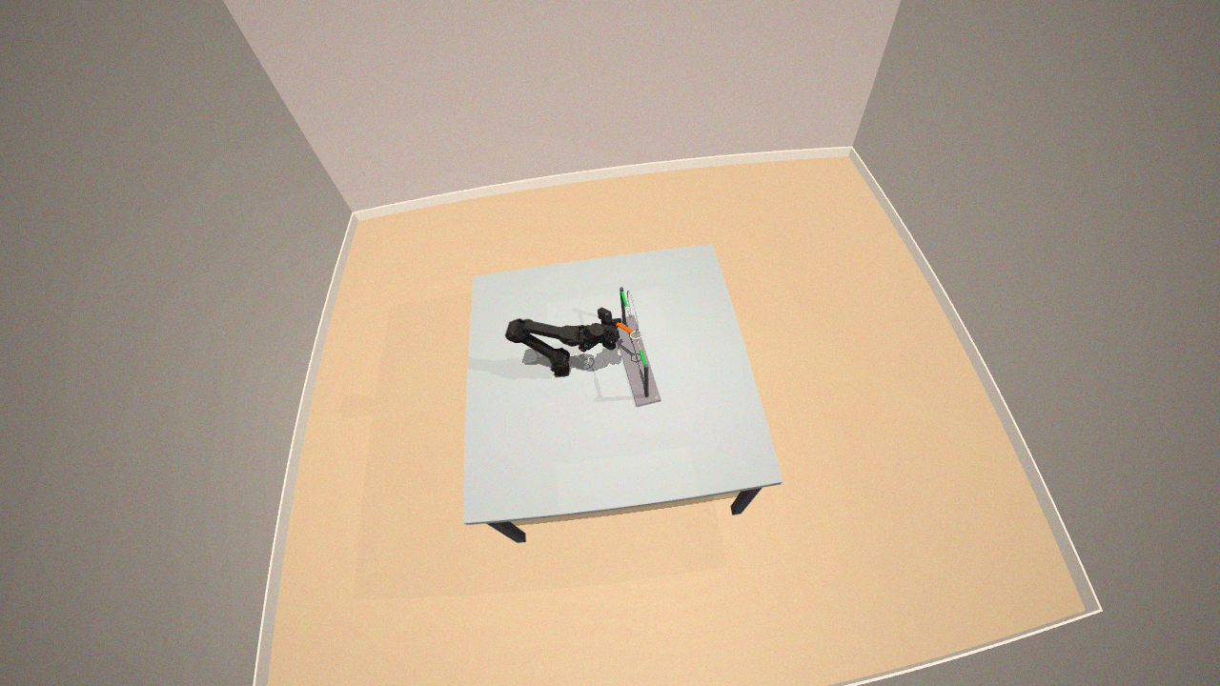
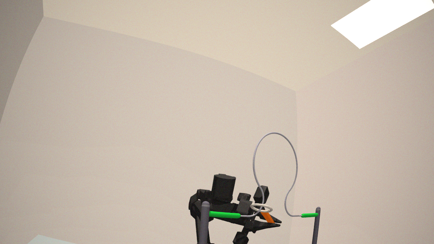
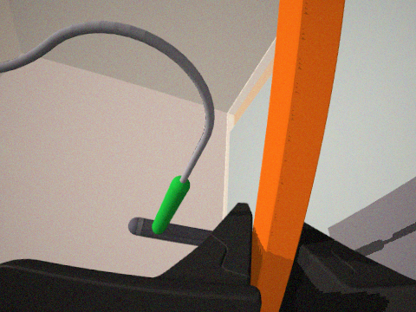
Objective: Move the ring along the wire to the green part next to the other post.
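My gripper (image 1: pixel 618 323) (image 2: pixel 279 223) (image 3: pixel 253 214) is shut on the orange handle (image 1: pixel 625 327) (image 2: pixel 267 217) (image 3: pixel 288 130). The pale ring (image 2: pixel 251 206) lies nearly flat around the grey wire (image 2: pixel 274 133) (image 3: pixel 211 113), at the foot of the loop's near side, just past the near green part (image 1: pixel 642 358) (image 2: pixel 224 215). The wire appears to pass through the ring; the gap between them is too small to judge. The handle slopes down from the ring to my fingers. The far green part (image 1: pixel 624 299) (image 2: pixel 309 215) (image 3: pixel 171 205) is beyond the loop.
The near post (image 2: pixel 205 224) and far post (image 2: pixel 316 226) (image 3: pixel 186 234) hold the wire ends. They stand on a narrow grey base (image 1: pixel 645 399) on the pale table (image 1: pixel 554 452). The wire's tall loop rises above the ring and my gripper.
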Tool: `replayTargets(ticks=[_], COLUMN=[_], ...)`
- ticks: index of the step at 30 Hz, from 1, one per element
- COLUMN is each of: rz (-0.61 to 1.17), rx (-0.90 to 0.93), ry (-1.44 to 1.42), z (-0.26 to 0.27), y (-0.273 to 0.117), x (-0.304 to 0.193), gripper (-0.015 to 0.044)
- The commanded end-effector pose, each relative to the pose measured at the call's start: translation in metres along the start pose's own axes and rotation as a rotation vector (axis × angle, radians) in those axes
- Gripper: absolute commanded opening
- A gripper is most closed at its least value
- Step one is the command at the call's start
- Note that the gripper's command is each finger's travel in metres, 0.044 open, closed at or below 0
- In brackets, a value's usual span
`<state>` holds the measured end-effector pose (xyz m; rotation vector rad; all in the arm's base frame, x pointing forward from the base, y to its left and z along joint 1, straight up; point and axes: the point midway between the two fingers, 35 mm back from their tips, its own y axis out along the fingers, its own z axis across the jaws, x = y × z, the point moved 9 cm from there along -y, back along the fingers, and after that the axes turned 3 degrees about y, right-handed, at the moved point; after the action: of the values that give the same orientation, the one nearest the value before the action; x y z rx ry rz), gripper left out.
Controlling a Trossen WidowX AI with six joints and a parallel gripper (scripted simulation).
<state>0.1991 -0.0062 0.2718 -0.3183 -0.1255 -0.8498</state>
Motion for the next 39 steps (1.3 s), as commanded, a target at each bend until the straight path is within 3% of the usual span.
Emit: replayTargets(ticks=[1, 39], rz=[0.012, 0.030], rx=[0.030, 0.102], ry=[0.032, 0.213], z=[0.009, 0.034], y=[-0.002, -0.006], x=[0.002, 0.005], gripper=[-0.0150, -0.0150])
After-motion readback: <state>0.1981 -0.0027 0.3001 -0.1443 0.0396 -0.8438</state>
